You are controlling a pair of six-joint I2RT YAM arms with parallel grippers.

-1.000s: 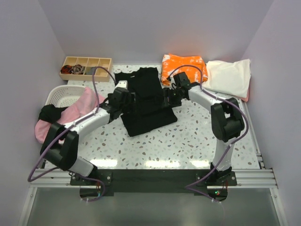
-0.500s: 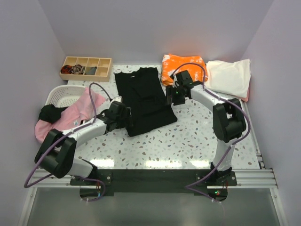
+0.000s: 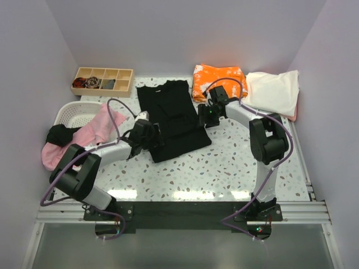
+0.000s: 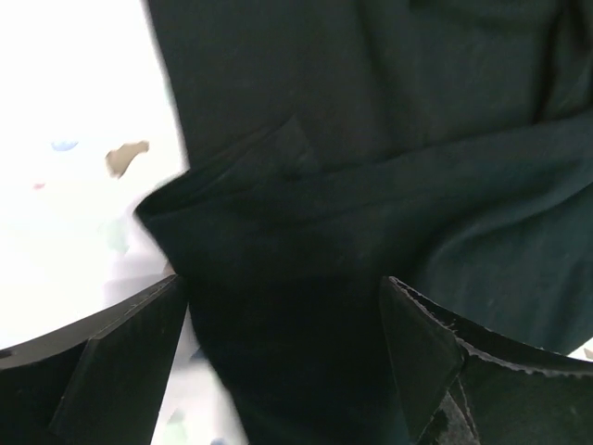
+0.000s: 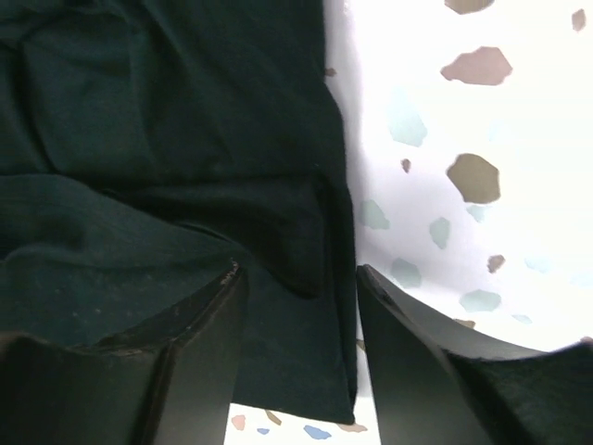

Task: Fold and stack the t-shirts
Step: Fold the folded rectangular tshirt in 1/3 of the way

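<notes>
**Both pincers open at the black t-shirt [image 3: 171,115]**

The left gripper [image 4: 283,283] has its jaws spread wide over the shirt's left edge and grips nothing. The right gripper [image 5: 298,271] has its jaws partly apart, straddling the shirt's right edge with nothing pinched. The shirt lies on the speckled table [image 3: 224,162] between the arms. The orange t-shirt [image 3: 219,75] and the cream t-shirt [image 3: 275,89] sit at the far right. The pink t-shirt [image 3: 92,131] lies against the white basket [image 3: 70,112] on the left.
</notes>
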